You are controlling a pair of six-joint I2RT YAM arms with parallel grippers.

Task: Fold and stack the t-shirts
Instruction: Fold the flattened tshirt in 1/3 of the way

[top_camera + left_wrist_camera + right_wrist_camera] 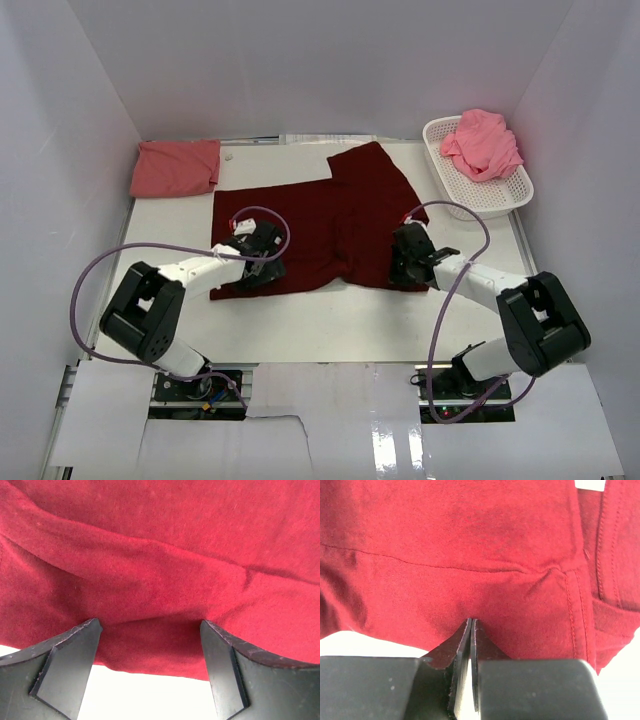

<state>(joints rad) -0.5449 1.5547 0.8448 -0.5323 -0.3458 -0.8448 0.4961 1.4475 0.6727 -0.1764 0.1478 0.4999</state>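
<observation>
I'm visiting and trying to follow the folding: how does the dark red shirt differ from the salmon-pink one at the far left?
The maroon shirt lies mostly spread out; the salmon shirt is folded into a rectangle. The maroon shirt is darker and covers far more surface than the salmon shirt. The left gripper and right gripper are at the maroon shirt's near edge; neither is near the salmon shirt. Both rest on the white table.

Lighting bright, even and diffuse from above. Shadows soft and short beneath left arm (190,270) and right arm (475,282). Glare on glossy sheet (400,445) at near edge. Wrist views: maroon t-shirt (160,555) sharp; table (150,700) overexposed white.
</observation>
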